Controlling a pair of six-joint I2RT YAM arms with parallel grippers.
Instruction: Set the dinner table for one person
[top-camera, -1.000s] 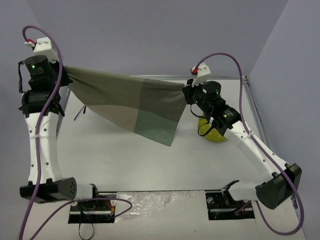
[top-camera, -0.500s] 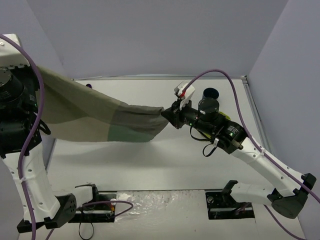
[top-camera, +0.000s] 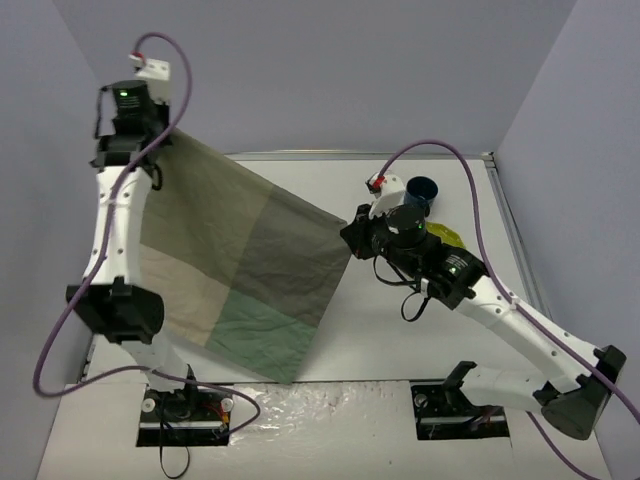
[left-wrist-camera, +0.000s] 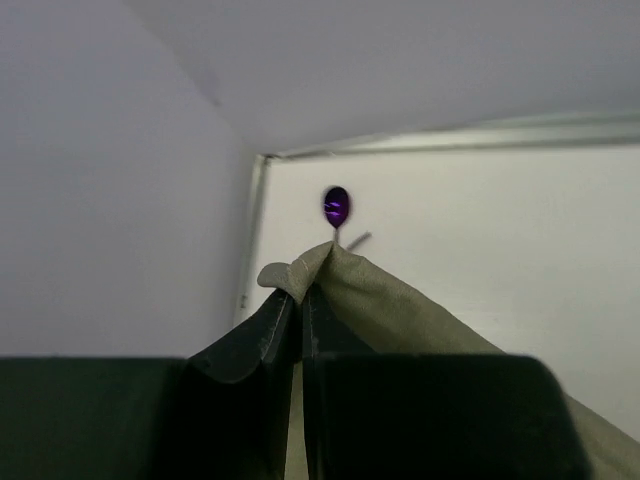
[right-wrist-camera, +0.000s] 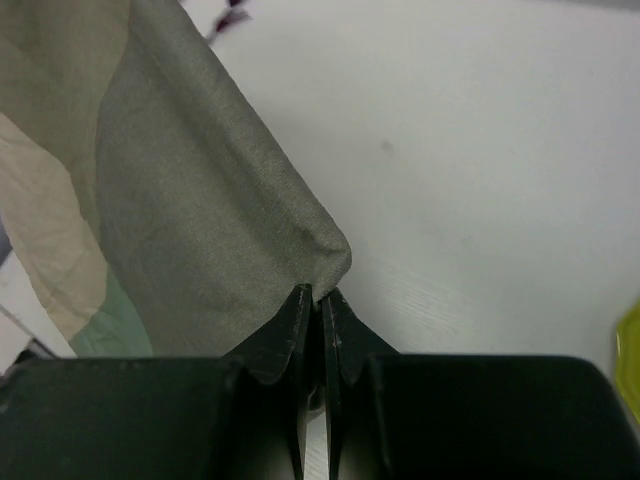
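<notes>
**Claws Clamped on Two Cloth Corners: Cloth Now Open**

Left claw (left-wrist-camera: 300, 295) is closed narrowly on one corner of the cloth (top-camera: 250, 270), with fabric folded over its fingertips. Right claw (right-wrist-camera: 318, 295) is closed on a second corner, and the wrist view shows a narrow gap between its fingers.

**Change.** Half a second ago the cloth ran between the claws as a sagging, bunched band, and the left arm stood at the left border of the overhead view. The left arm now stands tall over the far-left corner of the counter (top-camera: 400, 330). The cloth hangs as an open sheet with its grey, beige and green patches showing. The right claw has hardly shifted.

**Meaning for the task.** The cloth appears ready to be lowered flat. Laying it is judged an early step, and no place setting is on it yet.

**Pose.**
- Left arm: nearly upright, with the claw high.
- Right arm: reaching forward and left to mid-counter, with the claw lower.
- Cloth: slopes down over the left half of the counter. Contact at its lowest corner cannot be determined.
- Blue cup (top-camera: 422, 188): stands beyond the right arm.
</notes>
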